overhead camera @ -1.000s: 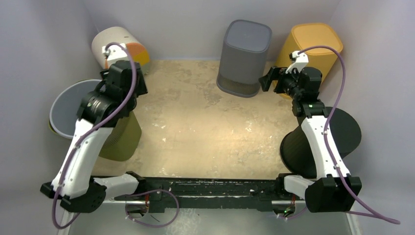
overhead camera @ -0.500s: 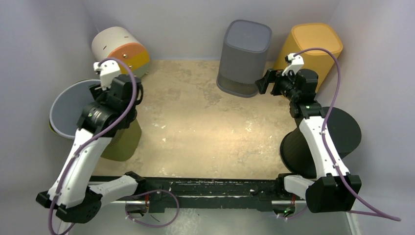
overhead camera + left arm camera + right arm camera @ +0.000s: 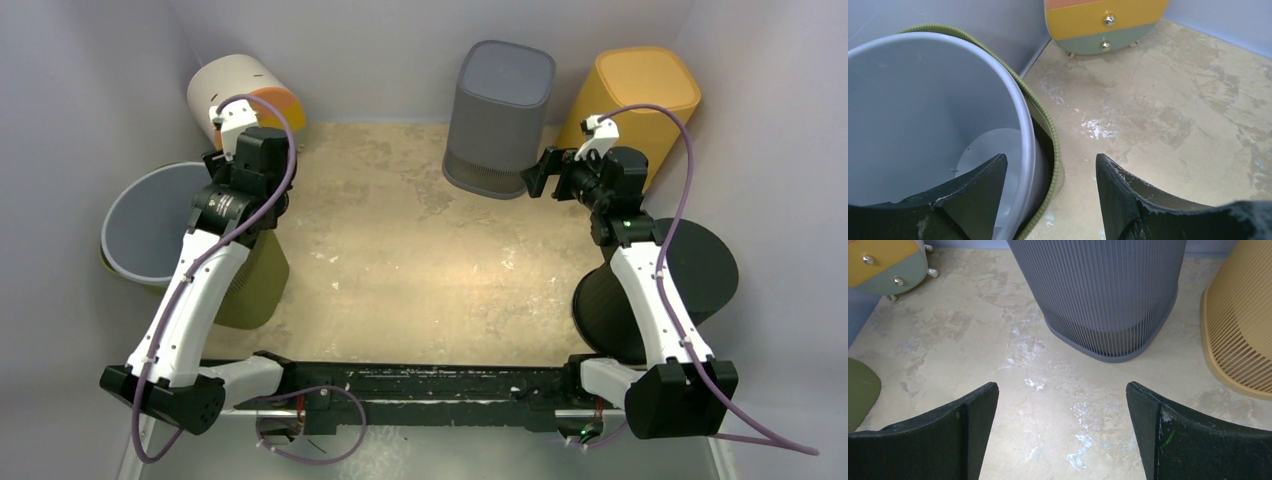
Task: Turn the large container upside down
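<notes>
Tabletop [image 3: 420,260], beige and scuffed, walled on three sides, with bins standing round its edges.

Grey pail [image 3: 923,100], taken here to be the large container of the task: at the left edge, upright, mouth up, nothing visible inside. It sits nested inside an olive bin [image 3: 1045,125], the two rims close together.

Left pincer [image 3: 1049,159]: open and holding nothing. One finger hangs inside the pail and the other outside the olive rim, so both rims lie in the gap. This placement suggests a grip on the rim is being set up, a likely handle for tipping the pail over. Closing here would probably pinch the olive rim too, so the outer bin is the main obstruction. The side wall just behind leaves little room to swing.

Black bin [image 3: 700,260]: at the right edge, partly hidden by the right arm.

Yellow bin [image 3: 645,90]: far right corner, slatted.

Ribbed grey bin [image 3: 1108,295]: far middle, just beside the yellow one.

Drawer chest [image 3: 245,95]: far left corner, rounded, near the pail.

Right pincer [image 3: 1062,386]: spread to its widest and holding nothing. It hovers above bare tabletop, facing the ribbed grey bin, well apart from the pail.
</notes>
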You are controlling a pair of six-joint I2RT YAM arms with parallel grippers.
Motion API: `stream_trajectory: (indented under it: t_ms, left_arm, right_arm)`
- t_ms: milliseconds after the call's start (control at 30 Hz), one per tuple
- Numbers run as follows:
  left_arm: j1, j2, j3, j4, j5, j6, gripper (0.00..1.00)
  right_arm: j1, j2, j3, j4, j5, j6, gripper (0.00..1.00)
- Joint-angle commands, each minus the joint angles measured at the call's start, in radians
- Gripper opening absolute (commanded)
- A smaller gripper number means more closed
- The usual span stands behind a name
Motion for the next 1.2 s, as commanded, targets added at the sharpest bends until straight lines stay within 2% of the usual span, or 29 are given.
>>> stream_trajectory:
  t_ms: [0, 167, 567, 1167]
  left_arm:
    - [0.077, 0.005, 0.028, 0.054, 0.067, 0.039, 0.62]
    - [0.164, -0.046, -0.049, 0.071, 0.14, 0.032, 0.59]
    - [0.223, -0.102, -0.158, 0.088, 0.216, 0.024, 0.58]
    - [0.239, -0.127, -0.12, 0.071, 0.204, 0.038, 0.56]
  right_arm:
    - [0.005, -0.027, -0.002, 0.054, -0.025, -0.011, 1.0]
    - [0.005, -0.026, -0.005, 0.058, -0.026, -0.008, 1.0]
    - [0.005, -0.025, -0.024, 0.06, -0.019, -0.008, 1.0]
    - [0.005, -0.012, -0.032, 0.067, -0.019, -0.005, 1.0]
